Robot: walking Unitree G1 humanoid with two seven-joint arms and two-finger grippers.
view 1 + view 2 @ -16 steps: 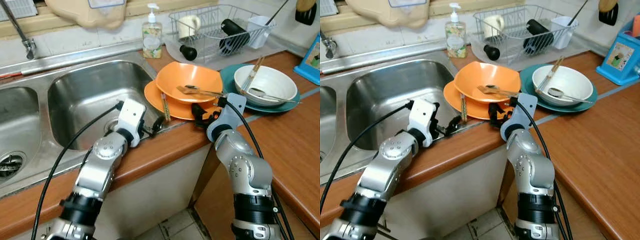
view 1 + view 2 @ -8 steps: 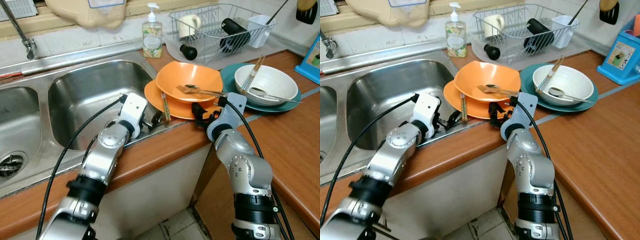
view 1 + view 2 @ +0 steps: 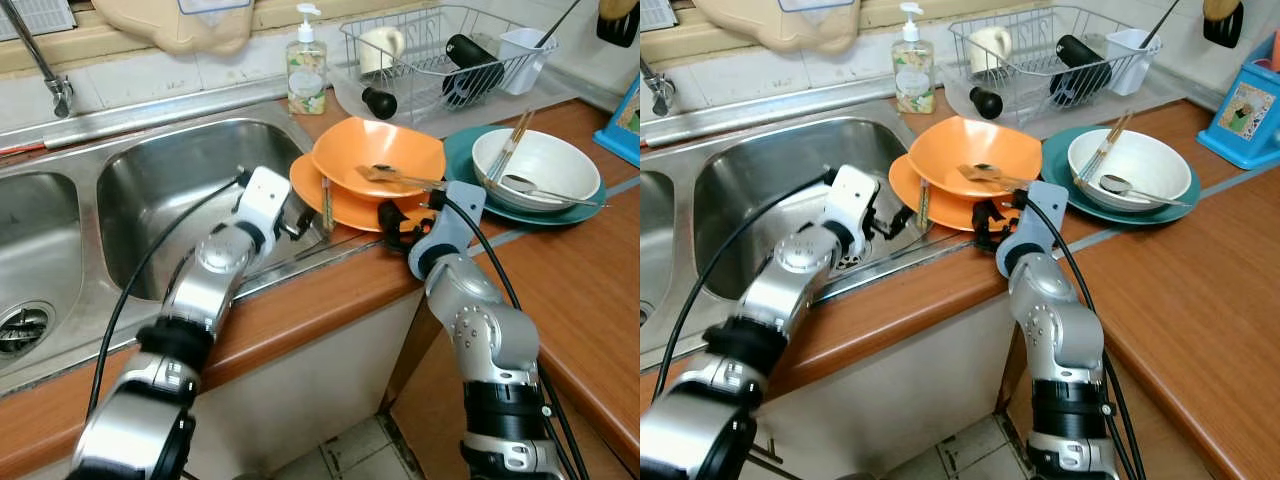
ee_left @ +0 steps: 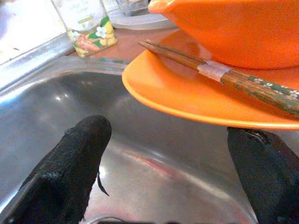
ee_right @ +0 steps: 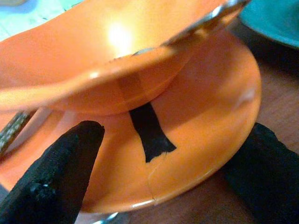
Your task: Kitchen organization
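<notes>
Left gripper [image 3: 303, 216] is spread wide, nothing in it, hanging over the sink [image 3: 180, 180] right at the rim of the orange plate [image 4: 187, 95]. One black finger [image 4: 70, 163] sits over the steel basin, the other under the plate's edge. Right gripper [image 3: 395, 222] is also wide open on the other side of the same plate, fingers [image 5: 56, 172] straddling its near rim, not quite clamped on anything.

The plate sits on the counter [image 3: 330, 290] just beside the sink, hanging a bit over it, with an orange bowl [image 3: 378, 160] on top. A pair of chopsticks [image 4: 219, 74] lies on the plate next to the bowl, and a fork [image 3: 395, 178] rests in the bowl. The plate has a strip of black tape [image 5: 149, 130] on it.

Right next to that is a white bowl [image 3: 540, 165] on a teal plate [image 3: 460, 150], more chopsticks and a spoon inside. Soap bottle [image 3: 306, 72] and dish rack [image 3: 440, 50] are at the back.
</notes>
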